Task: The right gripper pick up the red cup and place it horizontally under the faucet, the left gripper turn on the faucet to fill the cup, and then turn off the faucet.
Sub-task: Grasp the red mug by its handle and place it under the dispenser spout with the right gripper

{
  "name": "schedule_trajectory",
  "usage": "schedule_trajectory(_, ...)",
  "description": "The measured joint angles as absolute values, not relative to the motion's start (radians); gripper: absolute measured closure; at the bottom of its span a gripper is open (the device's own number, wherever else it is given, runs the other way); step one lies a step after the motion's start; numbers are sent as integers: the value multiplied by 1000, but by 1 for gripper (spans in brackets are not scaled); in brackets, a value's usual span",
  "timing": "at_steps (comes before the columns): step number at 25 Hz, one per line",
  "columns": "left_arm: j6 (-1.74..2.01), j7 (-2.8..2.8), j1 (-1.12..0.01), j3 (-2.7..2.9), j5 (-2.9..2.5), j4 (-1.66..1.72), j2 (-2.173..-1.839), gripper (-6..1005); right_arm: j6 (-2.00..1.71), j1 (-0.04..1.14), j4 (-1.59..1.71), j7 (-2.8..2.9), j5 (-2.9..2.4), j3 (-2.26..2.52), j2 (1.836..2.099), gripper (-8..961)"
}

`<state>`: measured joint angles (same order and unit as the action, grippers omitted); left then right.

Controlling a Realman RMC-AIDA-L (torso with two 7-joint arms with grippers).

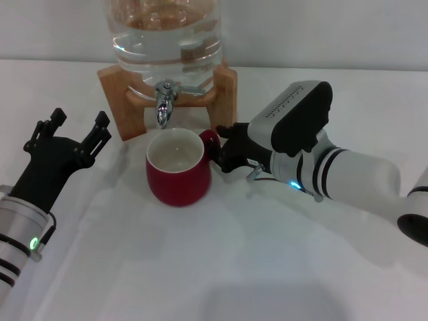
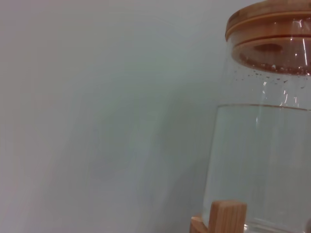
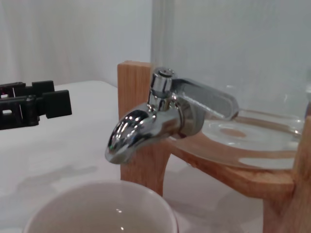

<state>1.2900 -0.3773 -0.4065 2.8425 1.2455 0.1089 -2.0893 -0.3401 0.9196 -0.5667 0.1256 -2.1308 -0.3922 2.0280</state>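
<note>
Red cup point(image 1: 178, 175) rigid, glazed, likely slippery; right tool point(image 1: 224, 148) clamped on handle. Left tool point(image 1: 73, 132) apart, beside faucet point(image 1: 164, 100).

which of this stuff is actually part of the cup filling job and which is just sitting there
Part of the job:
- red cup, upright under the spout
- faucet
- right gripper, at the cup's handle
- left gripper, open, left of the stand
- glass water jar with wooden lid

Just there:
- wooden stand
- white table
</note>
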Motion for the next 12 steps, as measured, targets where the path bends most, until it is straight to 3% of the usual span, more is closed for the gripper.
schedule_trajectory(12,1281,-377,-407,2842,1248,109,-2089,120,-362,899,-576,124,-2154,-391,2028,628)
